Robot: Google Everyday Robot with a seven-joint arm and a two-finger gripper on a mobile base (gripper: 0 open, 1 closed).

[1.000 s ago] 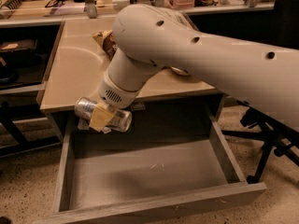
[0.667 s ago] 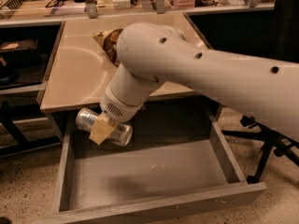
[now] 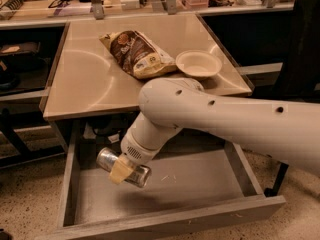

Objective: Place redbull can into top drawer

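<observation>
The redbull can (image 3: 107, 160) is a slim silver can held sideways in my gripper (image 3: 122, 169), whose tan fingers (image 3: 120, 171) are shut across its middle. It hangs a little above the smooth grey bottom of the open top drawer (image 3: 200, 184), over the drawer's left half. The drawer of grey weathered wood is pulled out under the beige table (image 3: 85, 79). My white arm reaches in from the right and hides part of the drawer's back.
A brown and cream snack bag (image 3: 137, 54) and a white bowl (image 3: 198, 64) lie on the table. The drawer's front panel (image 3: 175, 221) and side walls bound the space. A shelf with clutter runs along the back. A dark chair stands at the right.
My gripper with the can has gone down from the table's front edge into the open drawer. The view now shows the whole tabletop with bag and bowl.
</observation>
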